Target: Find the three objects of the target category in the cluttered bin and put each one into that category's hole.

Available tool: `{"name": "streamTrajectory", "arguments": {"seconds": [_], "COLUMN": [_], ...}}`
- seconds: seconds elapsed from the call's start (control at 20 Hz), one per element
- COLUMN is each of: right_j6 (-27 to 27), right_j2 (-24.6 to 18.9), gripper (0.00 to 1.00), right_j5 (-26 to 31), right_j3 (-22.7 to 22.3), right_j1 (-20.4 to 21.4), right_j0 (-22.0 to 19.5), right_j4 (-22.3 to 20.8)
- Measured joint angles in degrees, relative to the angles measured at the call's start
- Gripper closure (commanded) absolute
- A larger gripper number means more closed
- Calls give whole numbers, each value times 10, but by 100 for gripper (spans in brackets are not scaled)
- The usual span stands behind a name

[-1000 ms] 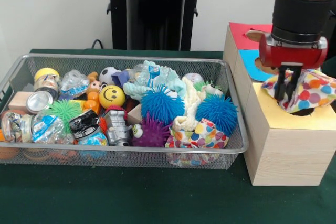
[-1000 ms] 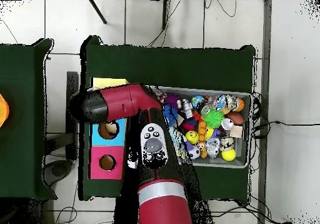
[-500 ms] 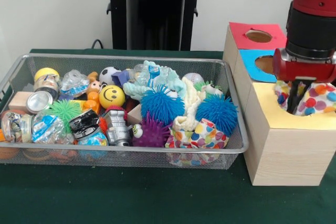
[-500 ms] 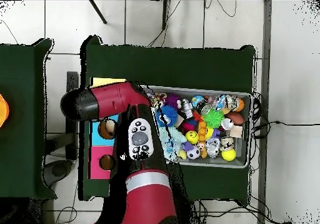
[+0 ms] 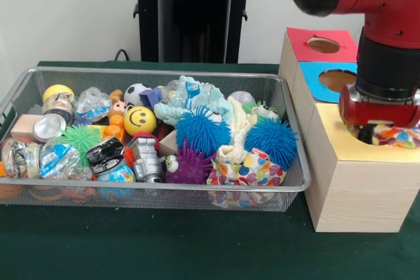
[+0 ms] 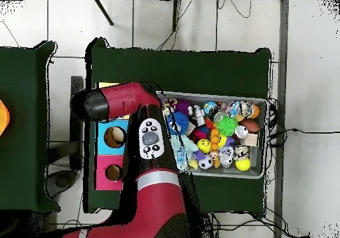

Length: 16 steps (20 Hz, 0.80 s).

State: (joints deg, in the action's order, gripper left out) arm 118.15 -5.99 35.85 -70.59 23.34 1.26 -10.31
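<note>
Front view, right side: we see the gripper (image 5: 371, 133) sunk into the hole of the yellow box top (image 5: 341, 145), jaws hidden, so we cannot tell if they grip or gape. The polka-dot cloth (image 5: 396, 136) sits directly under and just right of the jaws, mostly down the hole, one bunched end spilling rightward over the rim. Its long axis: we cannot tell. A second polka-dot cloth (image 5: 252, 168) lies in the wire bin (image 5: 157, 73), lower centre.

A green-clothed table (image 5: 164, 247) bears a wire bin (image 5: 157, 191) and wooden box (image 5: 357, 191).
</note>
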Motion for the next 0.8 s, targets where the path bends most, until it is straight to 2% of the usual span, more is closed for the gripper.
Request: {"name": "streamTrajectory", "arguments": {"seconds": [0.2, 0.8], "right_j6": [0, 0], "right_j2": [0, -1], "gripper": [100, 100], "right_j5": [-7, 17], "right_j3": [20, 33], "right_j1": [-18, -23], "right_j0": [-3, -3], "right_j4": [1, 1]}}
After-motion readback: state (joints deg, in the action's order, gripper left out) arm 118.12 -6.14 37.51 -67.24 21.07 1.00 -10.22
